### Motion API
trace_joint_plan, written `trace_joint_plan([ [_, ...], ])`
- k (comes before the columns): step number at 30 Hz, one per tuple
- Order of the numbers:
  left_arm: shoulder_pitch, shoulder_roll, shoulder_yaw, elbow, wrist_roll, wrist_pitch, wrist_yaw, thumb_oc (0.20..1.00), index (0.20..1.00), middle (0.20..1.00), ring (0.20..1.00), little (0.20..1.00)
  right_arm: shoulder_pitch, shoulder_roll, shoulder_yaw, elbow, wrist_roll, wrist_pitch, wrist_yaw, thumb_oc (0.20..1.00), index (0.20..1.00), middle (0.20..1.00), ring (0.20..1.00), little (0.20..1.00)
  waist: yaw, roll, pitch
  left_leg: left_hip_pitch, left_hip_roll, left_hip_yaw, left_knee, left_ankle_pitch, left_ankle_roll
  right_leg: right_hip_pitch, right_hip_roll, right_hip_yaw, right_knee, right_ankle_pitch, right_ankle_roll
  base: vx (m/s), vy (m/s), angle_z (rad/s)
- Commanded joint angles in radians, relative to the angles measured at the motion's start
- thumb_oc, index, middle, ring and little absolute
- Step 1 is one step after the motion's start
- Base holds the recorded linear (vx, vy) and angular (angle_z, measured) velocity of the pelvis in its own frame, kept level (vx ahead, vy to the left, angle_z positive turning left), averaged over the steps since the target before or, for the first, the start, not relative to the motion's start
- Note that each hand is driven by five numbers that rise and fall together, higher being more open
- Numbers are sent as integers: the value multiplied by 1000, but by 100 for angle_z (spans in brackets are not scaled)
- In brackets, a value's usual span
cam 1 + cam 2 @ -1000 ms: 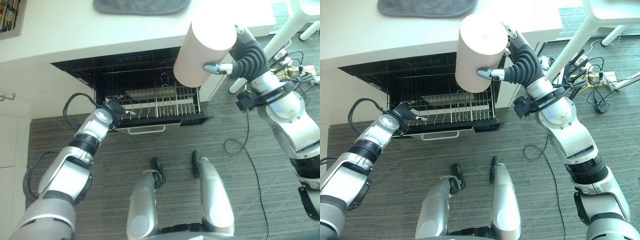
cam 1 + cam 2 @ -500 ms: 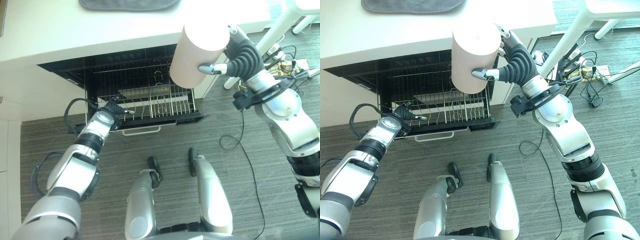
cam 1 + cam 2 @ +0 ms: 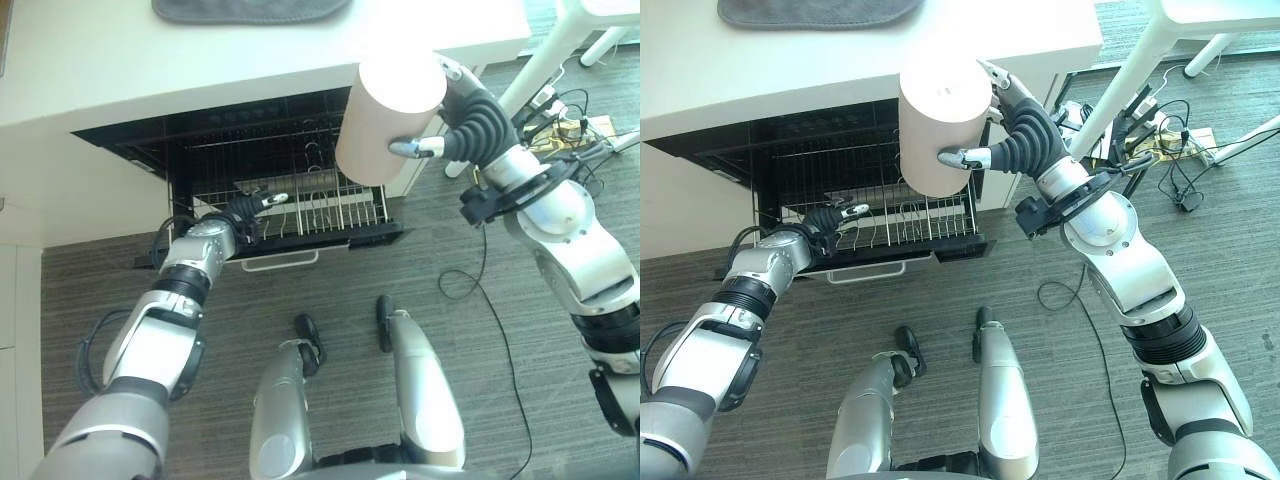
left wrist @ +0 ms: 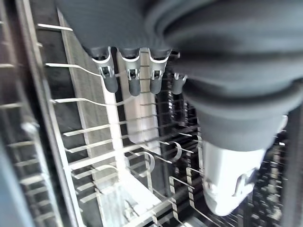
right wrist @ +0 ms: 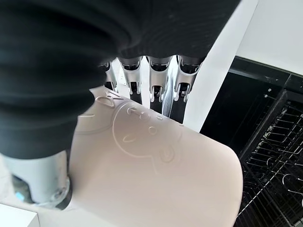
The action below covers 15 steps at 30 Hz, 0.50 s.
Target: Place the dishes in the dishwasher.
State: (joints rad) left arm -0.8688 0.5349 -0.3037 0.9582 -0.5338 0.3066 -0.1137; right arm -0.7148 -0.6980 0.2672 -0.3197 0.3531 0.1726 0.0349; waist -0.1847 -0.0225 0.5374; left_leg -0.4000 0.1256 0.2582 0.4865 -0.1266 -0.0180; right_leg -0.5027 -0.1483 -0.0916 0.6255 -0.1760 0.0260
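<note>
Right wrist view is showing you the right hand (image 5: 142,71) gripping a pale pink cup (image 5: 156,165), fingers curled round it above the dishwasher rack (image 3: 330,205); its embossed lettering isn't legible. Your left hand (image 3: 248,208) is reaching into the rack, fingers relaxed and holding nothing.

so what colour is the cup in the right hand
Pale pink cup; clearest in the right eye view.

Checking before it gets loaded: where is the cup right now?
The pale cup is held in the right hand, in the air above the dishwasher rack's right part.
</note>
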Motion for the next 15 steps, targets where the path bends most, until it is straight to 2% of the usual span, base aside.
trace_joint_plan([
  [1,-21,70,-52,36,218,30,14,1000,1000,1000,1000,1000,-67,-4,-35,-43,25,-34,-22,200,200,200,200,200,13,0,-44,41,61,-51,6,-58,-70,30,-42,48,-94,8,104,0,0,0],
  [5,-27,73,-78,77,336,89,-22,1000,1000,1000,1000,1000,-74,-6,-30,-57,21,-24,-18,200,200,200,200,200,9,2,-38,43,61,-45,4,-59,-70,29,-41,49,-96,8,103,2,9,-1],
  [10,-23,94,-104,103,441,134,-92,1000,1000,1000,1000,1000,-77,-24,-28,-65,29,-14,-18,200,200,200,200,200,5,8,-35,48,58,-39,4,-61,-71,33,-44,49,-99,6,101,3,30,-4],
  [15,11,98,-114,99,496,177,-220,1000,1000,1000,1000,1000,-70,-41,-42,-88,35,3,4,200,200,200,200,200,-1,21,-33,59,54,-28,-3,-61,-72,39,-49,50,-104,4,98,9,44,-6],
])
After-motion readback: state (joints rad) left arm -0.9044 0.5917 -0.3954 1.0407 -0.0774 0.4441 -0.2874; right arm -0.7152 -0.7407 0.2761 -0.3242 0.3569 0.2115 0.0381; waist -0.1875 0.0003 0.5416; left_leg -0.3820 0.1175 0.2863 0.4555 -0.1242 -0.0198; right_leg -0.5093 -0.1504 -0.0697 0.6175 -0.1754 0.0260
